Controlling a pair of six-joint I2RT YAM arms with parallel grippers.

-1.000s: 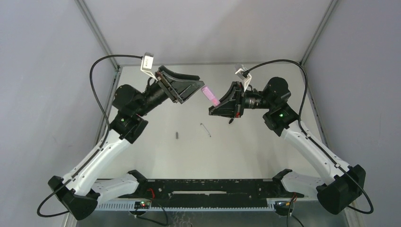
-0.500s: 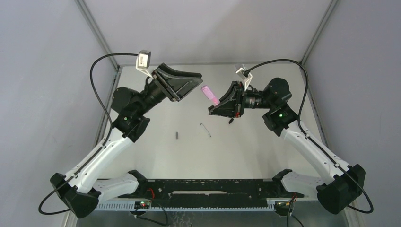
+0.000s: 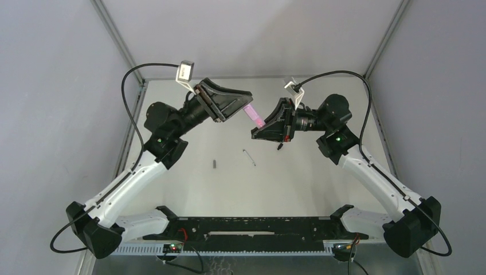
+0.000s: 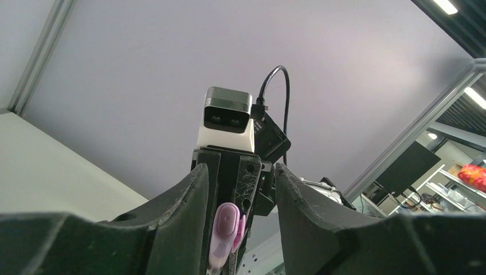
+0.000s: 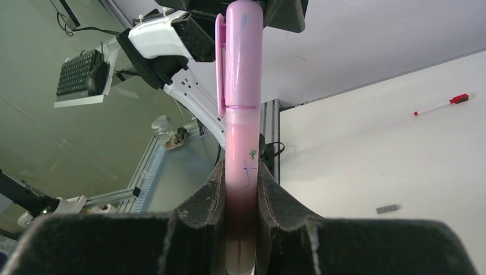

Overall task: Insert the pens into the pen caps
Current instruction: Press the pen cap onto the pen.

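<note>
My right gripper is shut on the barrel of the thick pink marker, held in the air above the table's far middle. In the right wrist view the marker stands up between my fingers with its pink cap, clip on the left, on its far end. My left gripper is open, and its jaws stand on either side of the cap end. In the left wrist view the cap sits close to the left finger, with a wide gap to the right finger.
A thin grey-white pen and a short grey cap lie on the table below the grippers. In the right wrist view a thin red-capped pen lies farther off and the grey cap nearer.
My left arm has moved only slightly, its open jaws still at the marker's cap end. The right arm and the marker have barely moved.
</note>
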